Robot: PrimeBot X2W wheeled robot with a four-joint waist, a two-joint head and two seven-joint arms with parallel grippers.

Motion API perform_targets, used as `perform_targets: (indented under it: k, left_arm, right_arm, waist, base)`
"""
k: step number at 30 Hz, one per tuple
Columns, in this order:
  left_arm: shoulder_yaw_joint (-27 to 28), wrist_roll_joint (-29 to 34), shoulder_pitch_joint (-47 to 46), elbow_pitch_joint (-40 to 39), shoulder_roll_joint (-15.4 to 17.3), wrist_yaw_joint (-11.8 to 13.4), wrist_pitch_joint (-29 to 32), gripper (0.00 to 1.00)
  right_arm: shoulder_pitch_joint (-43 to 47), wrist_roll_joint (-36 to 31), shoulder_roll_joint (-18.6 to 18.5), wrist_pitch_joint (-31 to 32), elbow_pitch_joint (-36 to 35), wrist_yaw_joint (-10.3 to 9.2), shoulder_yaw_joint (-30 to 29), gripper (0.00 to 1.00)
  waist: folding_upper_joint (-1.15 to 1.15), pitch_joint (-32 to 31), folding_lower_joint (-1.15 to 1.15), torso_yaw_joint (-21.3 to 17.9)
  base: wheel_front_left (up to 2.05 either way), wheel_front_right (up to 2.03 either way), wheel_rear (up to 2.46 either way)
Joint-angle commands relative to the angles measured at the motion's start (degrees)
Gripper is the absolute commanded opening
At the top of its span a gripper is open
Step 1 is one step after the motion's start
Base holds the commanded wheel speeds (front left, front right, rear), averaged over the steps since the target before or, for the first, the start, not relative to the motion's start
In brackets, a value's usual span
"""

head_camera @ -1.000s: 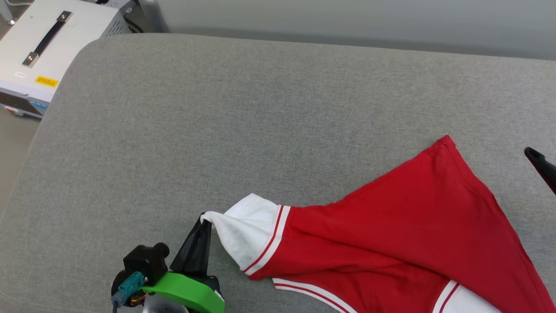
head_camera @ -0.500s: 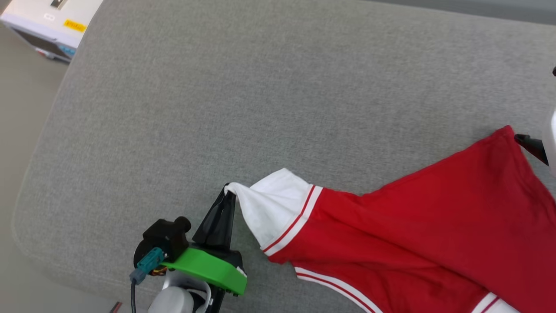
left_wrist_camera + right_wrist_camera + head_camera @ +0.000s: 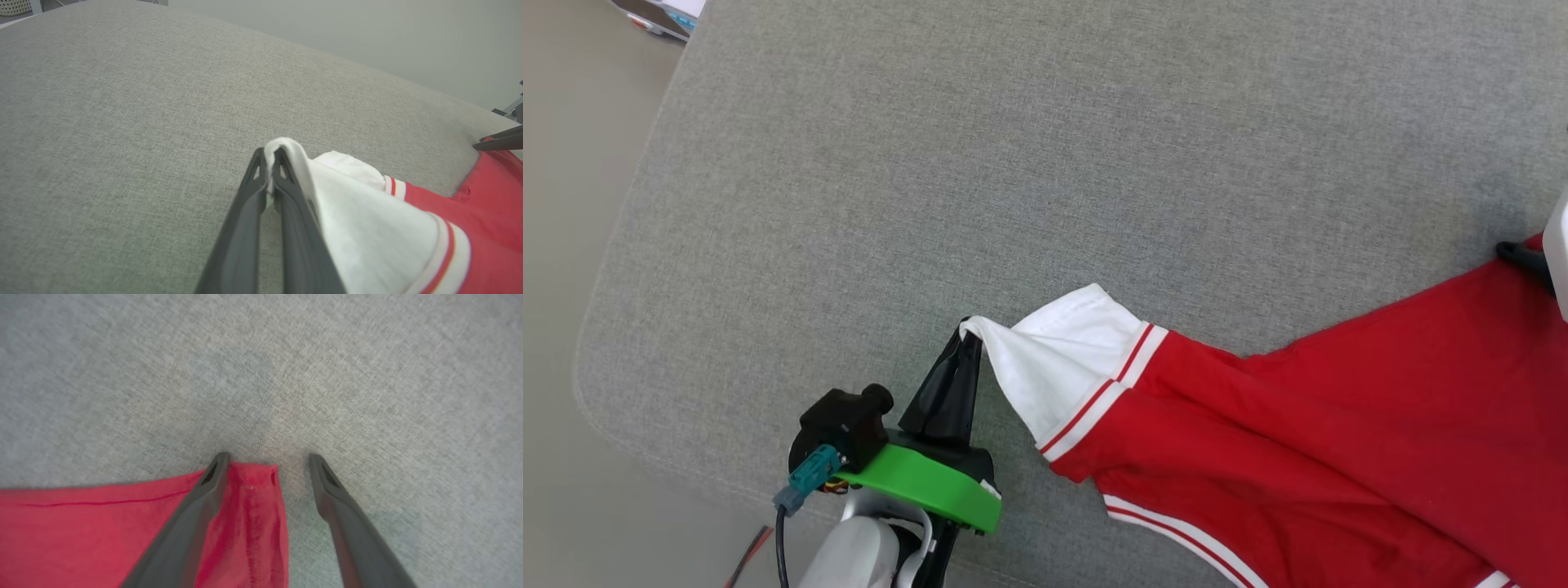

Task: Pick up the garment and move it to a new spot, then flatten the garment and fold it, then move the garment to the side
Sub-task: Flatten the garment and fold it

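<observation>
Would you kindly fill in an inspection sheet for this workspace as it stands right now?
Surface: grey fabric cushion, rounded corner at the left.
Job's things: garment, red with a white sleeve, lying partly spread and creased at the right; sleeve tip raised.
Clutter: nothing seen.
Grippers: left gripper shut on the white sleeve edge; right gripper open, a red corner of the garment between its fingers.
Cables: dark cable hanging from a teal connector at the left wrist.
Surroundings: beige floor at the left; part of a white box at the top-left edge.
</observation>
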Motion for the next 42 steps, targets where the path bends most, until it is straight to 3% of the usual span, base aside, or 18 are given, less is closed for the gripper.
perform_targets:
  k: [1, 2, 14, 23, 33, 42]
  left_arm:
    - [0.5, 0.7, -0.7, 0.2, -0.2, -0.3, -0.3, 0.00]
    - [0.6, 0.9, -0.7, 0.3, -0.2, -0.3, -0.3, 0.00]
    - [2.0, 2.3, 2.2, 1.0, 0.3, -0.5, -0.3, 0.00]
    - [3.9, 3.2, 2.9, -0.9, 2.5, -0.5, -0.3, 0.00]
    - [4.8, 3.0, -6.7, -5.4, 6.6, -0.5, 1.2, 0.00]
    - [3.8, 2.4, -21.3, -9.4, 10.9, -0.6, 5.1, 0.00]
  right_arm:
    - [3.0, 0.7, 1.8, -0.5, 2.9, 0.01, 3.0, 0.15]
    - [2.9, 1.0, 1.6, -1.2, 3.0, 0.01, 3.3, 0.00]
    - [2.8, 5.3, -0.5, -13.1, -1.9, 0.01, 2.6, 0.00]
    - [6.3, 7.3, -2.4, -19.7, -7.5, 0.01, -0.2, 0.00]
    - [8.3, 6.8, -0.5, -25.8, -11.7, 0.01, -5.7, 0.00]
    - [4.9, 4.6, 1.9, -28.9, -15.0, 0.01, -10.2, 0.00]
  waist:
    - [0.00, -0.3, 0.00, -0.4]
    - [0.00, -0.6, 0.00, -0.6]
    - [0.00, -9.1, 0.00, -4.5]
    - [0.00, -14.9, 0.00, -7.6]
    - [0.00, -18.1, 0.00, -11.5]
    - [0.00, -16.7, 0.00, -14.5]
  base:
    - [0.00, 0.00, 0.00]
    - [0.00, 0.00, 0.00]
    - [0.00, 0.00, 0.00]
    - [0.00, 0.00, 0.00]
    - [0.00, 0.00, 0.00]
    - [0.00, 0.00, 0.00]
